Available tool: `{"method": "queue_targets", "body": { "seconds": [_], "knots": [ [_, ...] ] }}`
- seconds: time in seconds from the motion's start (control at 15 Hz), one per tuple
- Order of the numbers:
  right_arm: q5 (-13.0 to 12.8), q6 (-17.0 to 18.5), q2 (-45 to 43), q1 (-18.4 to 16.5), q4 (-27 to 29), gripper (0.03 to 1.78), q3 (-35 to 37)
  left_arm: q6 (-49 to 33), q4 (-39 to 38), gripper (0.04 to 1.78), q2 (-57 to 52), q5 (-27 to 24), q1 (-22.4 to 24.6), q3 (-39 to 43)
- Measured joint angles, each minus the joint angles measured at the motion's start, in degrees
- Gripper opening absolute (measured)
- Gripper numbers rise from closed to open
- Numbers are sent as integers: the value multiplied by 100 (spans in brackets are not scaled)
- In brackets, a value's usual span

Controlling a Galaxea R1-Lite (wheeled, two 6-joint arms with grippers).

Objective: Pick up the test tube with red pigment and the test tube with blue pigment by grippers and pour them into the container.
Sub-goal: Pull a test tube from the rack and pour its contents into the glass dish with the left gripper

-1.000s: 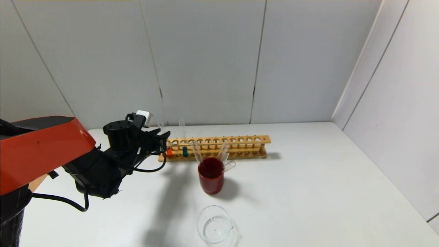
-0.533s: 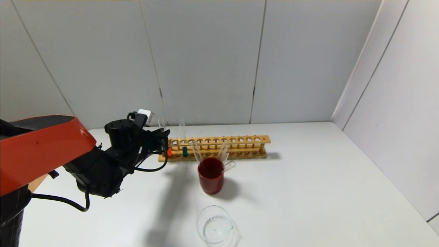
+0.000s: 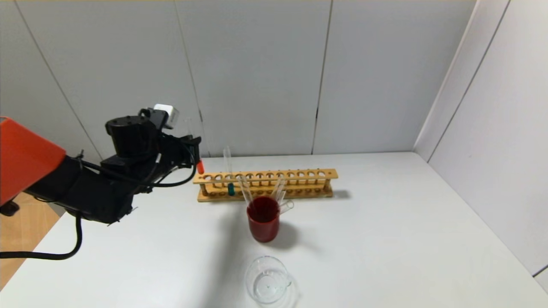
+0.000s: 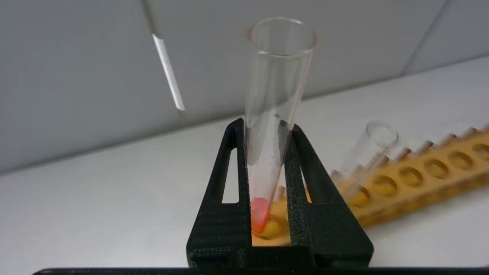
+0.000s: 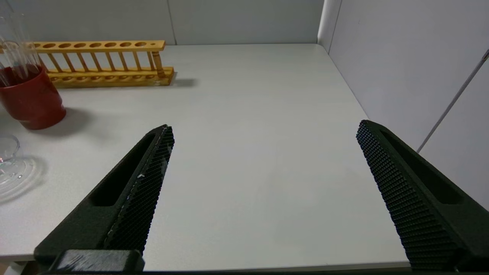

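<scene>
My left gripper (image 3: 195, 147) is shut on the test tube with red pigment (image 3: 199, 167) and holds it upright just above the left end of the wooden rack (image 3: 299, 175). In the left wrist view the tube (image 4: 275, 95) stands between the two black fingers (image 4: 229, 168), its orange-red liquid at the round bottom. The test tube with blue pigment (image 3: 230, 187) stands in the rack. The container (image 3: 267, 280), a low clear glass cup, sits at the table's front. My right gripper (image 5: 263, 131) is open over bare table, out of the head view.
A dark red cup (image 3: 263, 220) with several clear tubes leaning in it stands between the rack and the container. A grey wall runs behind the rack and another along the right side. The table's left edge lies below my left arm.
My left gripper closed on the red tube and lifted it up out of the rack. The blue tube and the rest have not moved.
</scene>
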Motion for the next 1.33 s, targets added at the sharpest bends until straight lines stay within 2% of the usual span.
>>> {"method": "queue_targets", "body": {
  "seconds": [0.67,0.93,1.33],
  "knots": [
    [0,0,0,1,0,174,0,146,3307,31,-3196,16,-269,-284],
    [0,-2,0,1,0,174,0,524,4187,31,-4250,18,-322,511],
    [0,0,0,0,0,174,0,1440,4404,31,-5289,-21,-330,2115]
  ]
}}
